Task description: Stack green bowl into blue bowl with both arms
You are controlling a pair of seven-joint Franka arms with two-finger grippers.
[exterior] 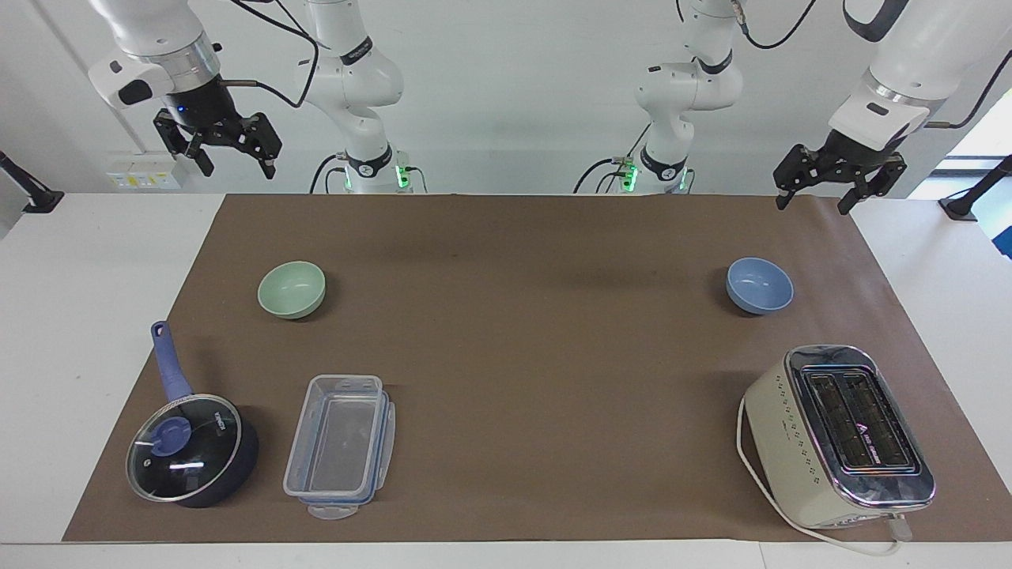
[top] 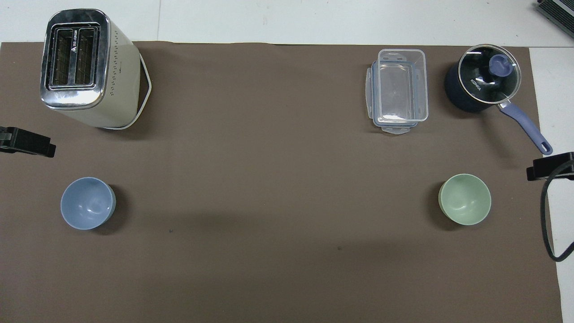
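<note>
The green bowl (exterior: 292,289) stands upright on the brown mat toward the right arm's end; it also shows in the overhead view (top: 465,199). The blue bowl (exterior: 760,285) stands upright toward the left arm's end, and shows in the overhead view (top: 88,202). Both bowls are empty and far apart. My right gripper (exterior: 236,167) hangs open and empty high over the table edge by the robots, well clear of the green bowl. My left gripper (exterior: 813,205) hangs open and empty over the mat's corner near the robots, clear of the blue bowl.
A cream toaster (exterior: 840,436) with its cord stands farther from the robots than the blue bowl. A dark blue lidded saucepan (exterior: 190,449) and a clear plastic container (exterior: 340,447) lie farther from the robots than the green bowl. The brown mat (exterior: 522,332) covers the table.
</note>
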